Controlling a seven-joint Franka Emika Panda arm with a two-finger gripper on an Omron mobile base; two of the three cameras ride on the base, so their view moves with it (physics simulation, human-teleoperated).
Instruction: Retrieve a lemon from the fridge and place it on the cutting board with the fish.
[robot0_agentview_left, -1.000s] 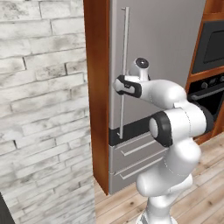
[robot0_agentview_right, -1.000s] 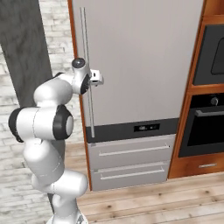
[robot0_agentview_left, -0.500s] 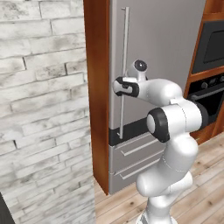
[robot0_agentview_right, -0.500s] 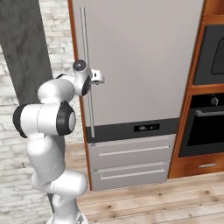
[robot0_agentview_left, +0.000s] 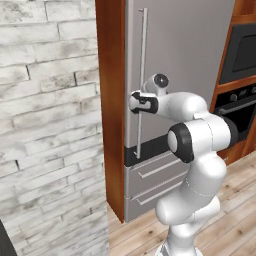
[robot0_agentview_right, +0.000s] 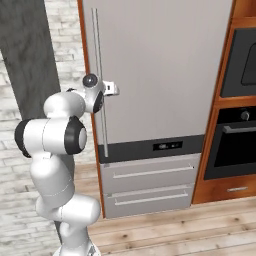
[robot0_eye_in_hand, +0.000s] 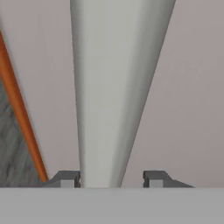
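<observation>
The tall matte grey-silver fridge (robot0_agentview_right: 160, 75) is shut, lemon unseen. Its long vertical bar handle (robot0_eye_in_hand: 116, 87) runs lengthwise between the two-finger gripper (robot0_eye_in_hand: 112, 178) tips; left tip touches, right has a gap: partly closed, not clamped.

My fridge (robot0_agentview_right: 160, 75) stands tall, matte grey-silver, its door shut, filling the upper middle of the right base view. Its long bar handle (robot0_agentview_left: 142, 75) runs upright near the door's left edge, above a black display strip (robot0_agentview_right: 150, 148) and two lower drawers (robot0_agentview_right: 150, 185).
</observation>
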